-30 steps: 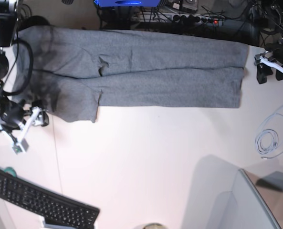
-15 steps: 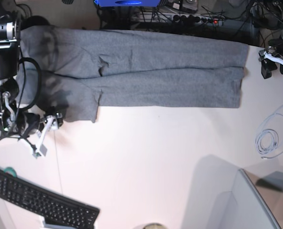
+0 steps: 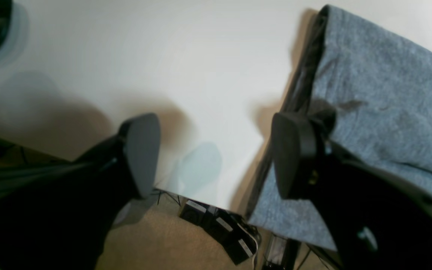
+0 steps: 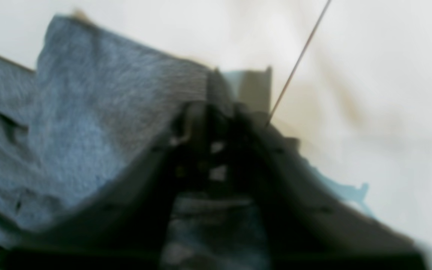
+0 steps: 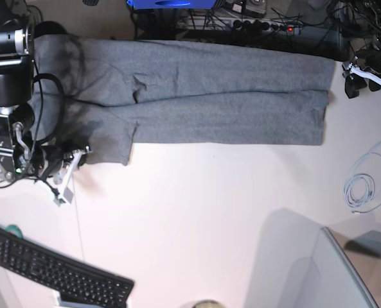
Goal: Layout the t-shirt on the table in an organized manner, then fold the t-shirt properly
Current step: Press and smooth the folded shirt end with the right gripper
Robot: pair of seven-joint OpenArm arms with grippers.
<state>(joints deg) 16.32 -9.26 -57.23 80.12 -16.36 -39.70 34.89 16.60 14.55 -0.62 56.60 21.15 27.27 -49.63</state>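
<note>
The heather-grey t-shirt point(image 5: 209, 96) lies folded into a long band along the far side of the white table point(image 5: 196, 212). My right gripper point(image 5: 83, 153) is at the lower corner of the sleeve part on the view's left. In the blurred right wrist view its jaws point(image 4: 219, 108) are closing on the edge of the t-shirt point(image 4: 88, 112). My left gripper point(image 5: 362, 86) hovers open just past the shirt's other end. In the left wrist view its fingers point(image 3: 141, 153) stand wide apart, one over the edge of the t-shirt point(image 3: 381, 93), with bare table point(image 3: 163, 56) between them.
A black keyboard point(image 5: 55, 269) lies at the near left. A coiled white cable point(image 5: 360, 189) sits at the right, and a grey box point(image 5: 331, 276) stands at the near right. A power strip and cables point(image 5: 254, 25) run beyond the far edge. A thin dark seam point(image 5: 78, 218) crosses the table.
My right gripper has moved in to the t-shirt's sleeve corner and is closing there. My left gripper has shifted slightly toward the far edge and stays open.
</note>
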